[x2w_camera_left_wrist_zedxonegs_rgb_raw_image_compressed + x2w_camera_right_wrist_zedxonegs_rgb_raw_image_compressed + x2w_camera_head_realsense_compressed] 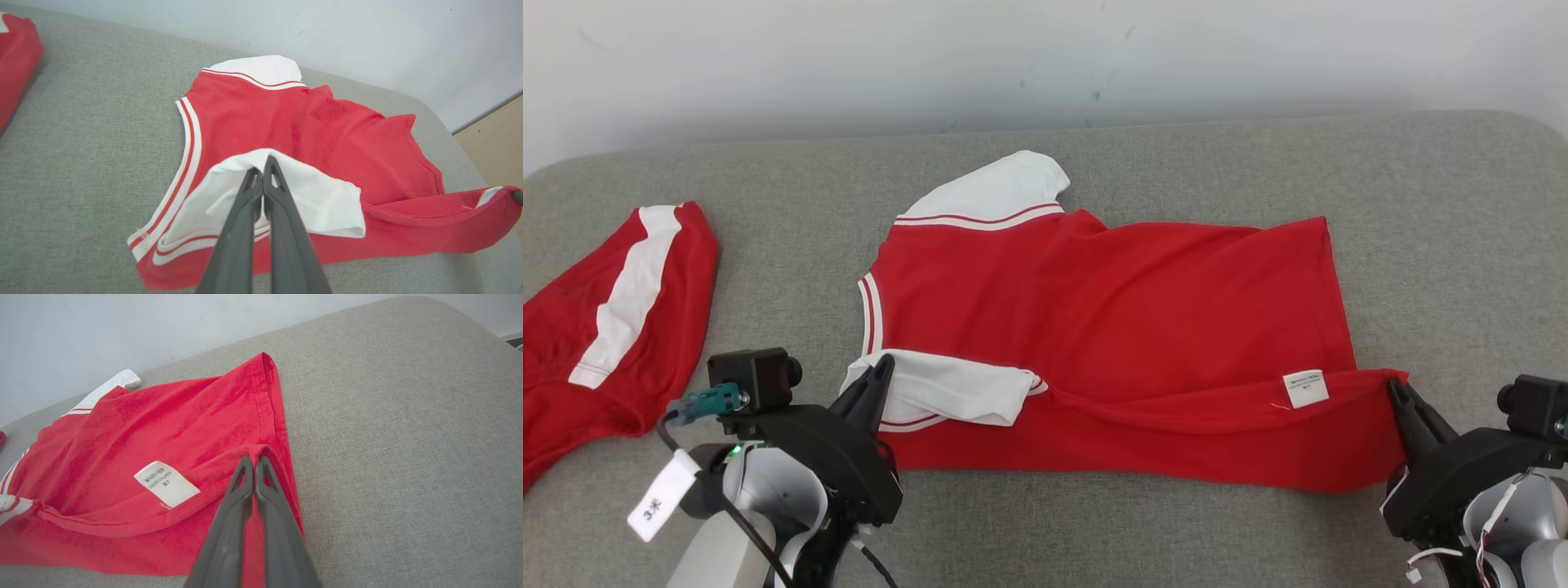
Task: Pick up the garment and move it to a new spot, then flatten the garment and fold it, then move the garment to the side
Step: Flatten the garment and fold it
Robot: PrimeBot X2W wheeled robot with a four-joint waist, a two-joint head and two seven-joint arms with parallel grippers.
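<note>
The garment [1111, 327] is a red shirt with white sleeves and striped trim, spread sideways across the grey surface. Its near edge is lifted and turned over toward the far side. My left gripper [882, 367] is shut on the near white sleeve [310, 196], pinching the cloth at the fingertips [263, 165]. My right gripper [1395, 388] is shut on the red hem corner [261, 451] at the garment's right end. A white care label [166, 483] shows on the turned-over hem, just left of the right fingers.
A second red garment with a white stripe [605, 327] lies at the far left of the grey padded surface [1445, 245]. A pale wall [1045, 57] rises behind. The surface's right edge and a tan floor [494, 139] show in the left wrist view.
</note>
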